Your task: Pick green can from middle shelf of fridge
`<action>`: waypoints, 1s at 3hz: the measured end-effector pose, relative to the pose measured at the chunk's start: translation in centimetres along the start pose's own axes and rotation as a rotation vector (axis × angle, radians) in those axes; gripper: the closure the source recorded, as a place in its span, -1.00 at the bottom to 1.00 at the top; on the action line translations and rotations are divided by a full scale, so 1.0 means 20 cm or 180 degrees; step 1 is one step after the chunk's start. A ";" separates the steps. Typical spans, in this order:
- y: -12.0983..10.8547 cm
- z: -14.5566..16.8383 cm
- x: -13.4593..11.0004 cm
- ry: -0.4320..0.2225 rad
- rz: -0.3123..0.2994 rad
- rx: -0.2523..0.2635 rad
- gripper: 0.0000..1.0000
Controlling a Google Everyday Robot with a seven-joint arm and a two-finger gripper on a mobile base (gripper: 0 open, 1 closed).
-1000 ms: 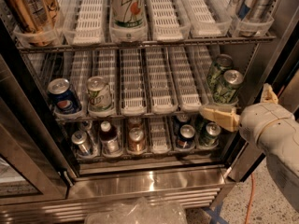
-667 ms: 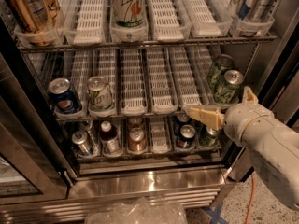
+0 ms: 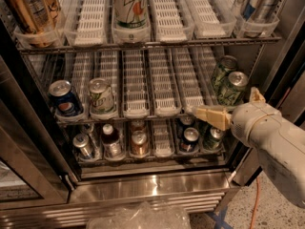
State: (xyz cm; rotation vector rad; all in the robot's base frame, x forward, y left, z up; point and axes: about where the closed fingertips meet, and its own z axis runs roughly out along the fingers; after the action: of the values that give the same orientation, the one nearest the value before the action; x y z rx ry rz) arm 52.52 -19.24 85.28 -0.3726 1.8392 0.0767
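Blue Pepsi can (image 3: 62, 98) stands at the left of the fridge's (image 3: 143, 191) middle shelf (image 3: 162, 80), with a pale green-labelled can (image 3: 101, 95) just beside it. The green can (image 3: 232, 87) stands at the shelf's right end, a second behind it. The gripper (image 3: 222, 100) hovers just nearer, fingers spread, gripping nothing.

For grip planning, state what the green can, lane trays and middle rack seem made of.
Green can: likely aluminium, glossy print, bare silver top. Trays: white plastic by the look, matte, slotted. Rack: metal wire, apparently plated; thin shiny bars. The pincer sits at the rack's front edge, below-left of the can.
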 end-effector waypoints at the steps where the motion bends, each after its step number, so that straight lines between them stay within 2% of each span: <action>1: 0.00 0.00 0.00 0.0000 0.0000 0.0000 -0.86; 2: -0.12 0.01 -0.05 0.0059 -0.0032 0.0112 -0.88; 3: -0.12 0.01 -0.05 0.0061 -0.0095 0.0116 -0.80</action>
State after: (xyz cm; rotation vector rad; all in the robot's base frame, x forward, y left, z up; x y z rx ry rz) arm 53.60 -21.28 86.55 -0.3762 1.8509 0.0191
